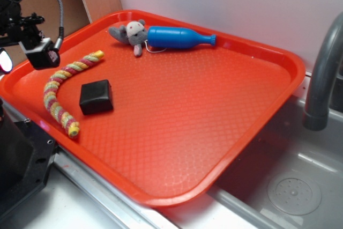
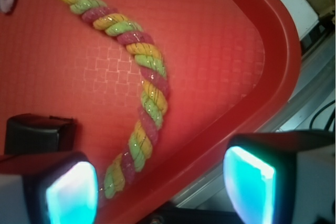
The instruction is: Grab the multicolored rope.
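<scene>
The gripper (image 2: 160, 182) is seen with its fingers (image 2: 71, 190) spread wide apart — nothing is held or touched. The multicolored rope (image 1: 60, 89) is laid in a curve on the orange tray (image 1: 214, 105), near its left rim — just beside the black block (image 1: 96, 96), below the gripper.

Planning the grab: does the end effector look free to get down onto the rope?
Probably yes. The end effector is open above the rope, nothing covers the rope, and the black block lies apart beside it.
</scene>
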Robot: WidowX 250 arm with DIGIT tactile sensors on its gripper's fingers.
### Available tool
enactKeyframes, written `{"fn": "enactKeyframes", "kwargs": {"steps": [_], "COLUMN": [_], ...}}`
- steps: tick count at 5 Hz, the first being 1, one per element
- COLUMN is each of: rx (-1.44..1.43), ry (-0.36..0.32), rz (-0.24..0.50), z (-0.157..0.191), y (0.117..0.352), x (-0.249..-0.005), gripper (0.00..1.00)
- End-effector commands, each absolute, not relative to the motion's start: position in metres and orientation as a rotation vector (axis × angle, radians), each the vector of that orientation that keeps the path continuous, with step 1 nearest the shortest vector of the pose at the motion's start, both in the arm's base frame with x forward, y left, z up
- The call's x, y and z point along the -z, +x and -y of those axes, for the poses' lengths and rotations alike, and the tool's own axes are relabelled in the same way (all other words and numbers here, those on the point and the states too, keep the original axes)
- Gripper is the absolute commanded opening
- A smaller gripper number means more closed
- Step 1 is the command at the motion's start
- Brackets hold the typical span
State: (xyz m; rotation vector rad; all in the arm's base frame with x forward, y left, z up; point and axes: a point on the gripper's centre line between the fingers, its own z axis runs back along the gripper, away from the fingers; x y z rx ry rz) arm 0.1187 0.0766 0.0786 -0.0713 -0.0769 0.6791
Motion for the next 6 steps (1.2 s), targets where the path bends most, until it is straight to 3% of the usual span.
{"fn": "enactKeyframes", "kwargs": {"steps": [1, 3, 4, 6], "rx": [-0.840, -0.834, -0.822, -0.783], "ry": [-0.074, 0.011, 0.057, 0.058], "rz": [0.038, 0.008, -0.006, -0.007], "z": [-0.110, -0.099, -0.095, -0.087], "y": [0.129, 0.135, 0.134, 0.129], "x": [-0.021, -0.002, -0.001, -0.017], "gripper": [1.00, 0.98, 0.00, 0.00]}}
